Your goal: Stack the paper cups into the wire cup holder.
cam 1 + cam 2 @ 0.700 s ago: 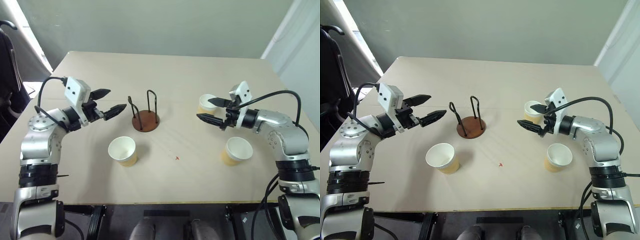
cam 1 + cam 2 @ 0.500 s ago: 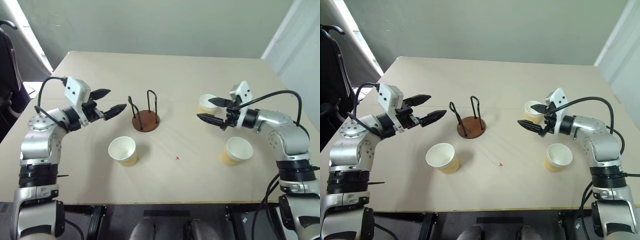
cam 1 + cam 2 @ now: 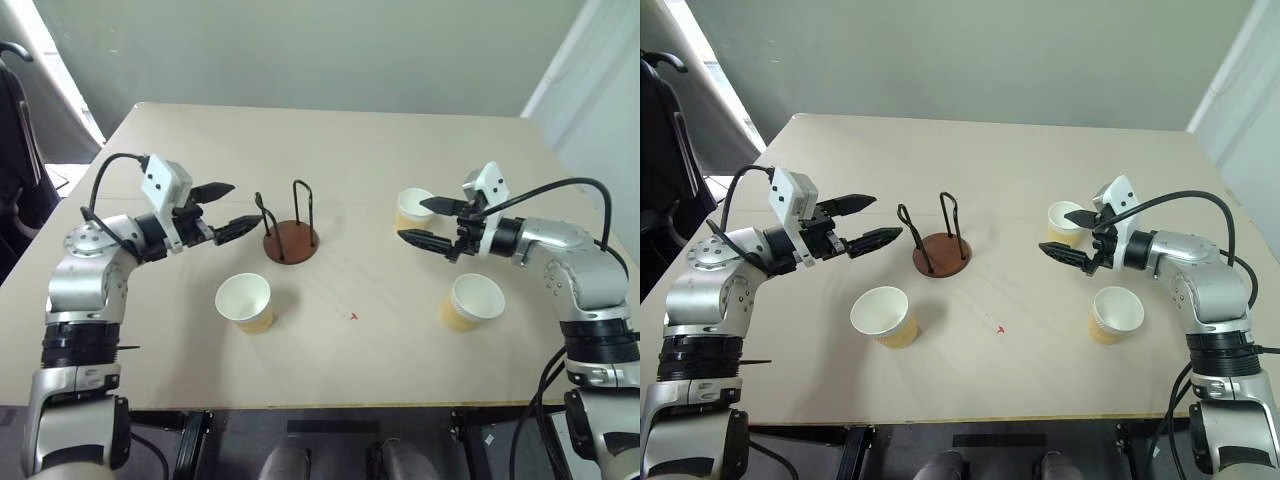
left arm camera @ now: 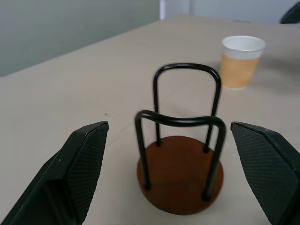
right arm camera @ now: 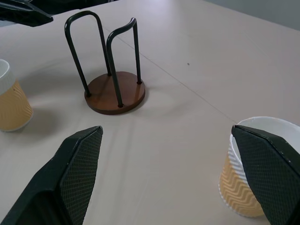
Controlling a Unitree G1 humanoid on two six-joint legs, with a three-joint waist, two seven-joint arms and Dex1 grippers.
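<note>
Three upright paper cups (image 3: 245, 301) and the empty wire cup holder (image 3: 291, 240) are listed on the surface (image 3: 350, 160), the far cup (image 3: 413, 208) lying just beside the wide-open, empty right gripper (image 3: 427, 221), the left gripper (image 3: 227, 210) likewise wide open and empty beside the holder.

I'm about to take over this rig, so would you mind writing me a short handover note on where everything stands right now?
Left end effector: open, empty, held above the table and aimed at the wire cup holder.
Right end effector: open, empty, hovering beside the far right paper cup.
Cups: all three stand upright on the table, apart from each other. One is at the near left, in front of the holder; another at the near right; the third at the far right.
Done: nothing stacked yet; the holder is empty.
Left: pick up each cup and stack all three in the holder.
</note>
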